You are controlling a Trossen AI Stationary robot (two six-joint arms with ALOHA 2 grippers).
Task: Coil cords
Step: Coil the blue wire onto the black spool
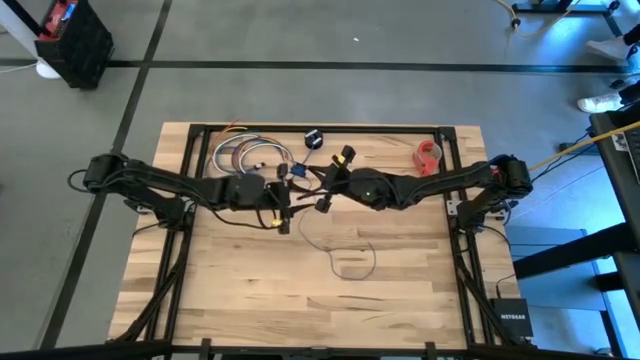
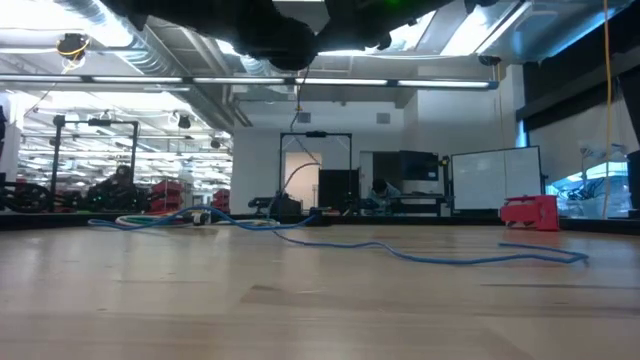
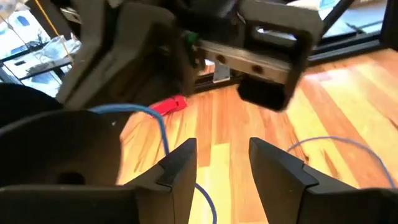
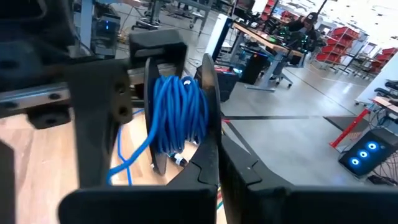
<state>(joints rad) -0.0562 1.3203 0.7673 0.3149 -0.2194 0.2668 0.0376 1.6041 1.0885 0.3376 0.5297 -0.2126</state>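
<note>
white "netgear" on black box [image 1: 511,312] — table's corner

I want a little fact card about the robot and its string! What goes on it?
left gripper: open, fingers apart with nothing between them, raised over the table's middle
right gripper: shut on the spool, facing the left gripper
spool: dark, wound with coils of cord
cord: thin, its loose end lies in a loop on the table
table: light wood
red object: near the far right corner
cable bundle: far left, untouched
</note>
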